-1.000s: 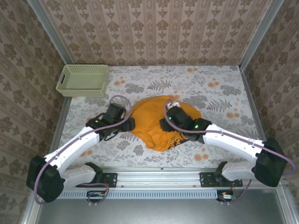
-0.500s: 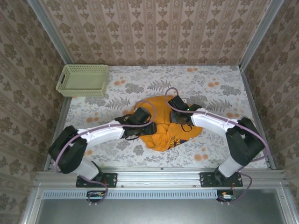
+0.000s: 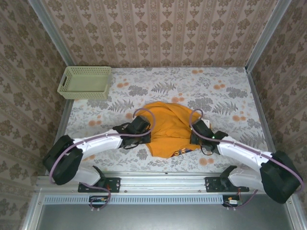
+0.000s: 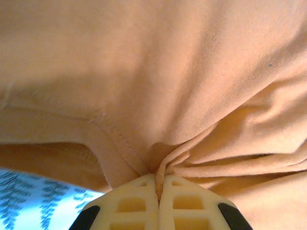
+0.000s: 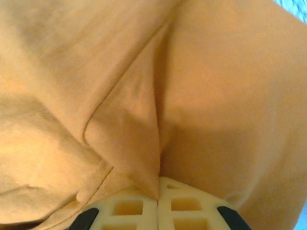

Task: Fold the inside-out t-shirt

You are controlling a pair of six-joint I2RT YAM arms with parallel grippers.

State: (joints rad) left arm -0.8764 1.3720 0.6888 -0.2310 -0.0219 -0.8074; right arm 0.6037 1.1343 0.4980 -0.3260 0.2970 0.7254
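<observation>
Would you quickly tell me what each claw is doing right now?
Left claw: shut on the t-shirt.
Right claw: shut on the t-shirt.

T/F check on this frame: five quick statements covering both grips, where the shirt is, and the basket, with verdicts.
1. The left gripper is shut on a pinch of the orange t-shirt. True.
2. The right gripper hangs open above the shirt. False: it is shut on a fold of the fabric.
3. The t-shirt lies in the pale green mesh basket. False: it lies on the floral table, apart from the basket at the far left corner.
4. Dark lettering peeks out at the shirt's near edge. True.
5. The shirt is folded into a neat rectangle. False: it is a rumpled heap between the two grippers.
</observation>
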